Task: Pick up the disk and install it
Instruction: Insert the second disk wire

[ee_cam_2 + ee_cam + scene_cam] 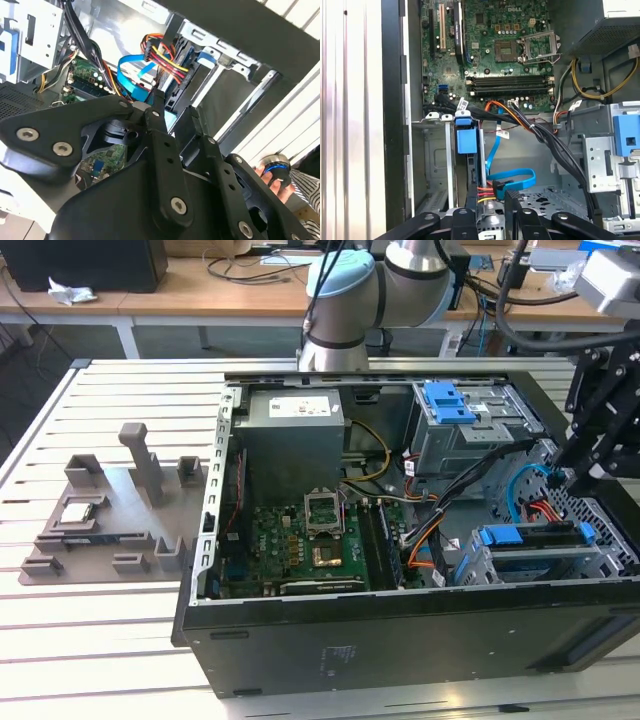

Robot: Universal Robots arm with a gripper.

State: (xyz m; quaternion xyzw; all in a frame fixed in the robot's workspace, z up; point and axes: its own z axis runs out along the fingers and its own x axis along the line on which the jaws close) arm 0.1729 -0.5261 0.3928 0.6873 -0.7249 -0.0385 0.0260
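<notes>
The fingers stand a little apart, above the disk — already seated upright in its lower drive cage — at its cabled end. The gripper hangs over the case's front corner, arm reaching across.

The grey-and-light-blue jointed robot arm reached in from the far side. Its black metal linkage gripper hung low at the exterior view's right, fingers pointing downward, a narrow gap between them in both wrist views.
</notes>
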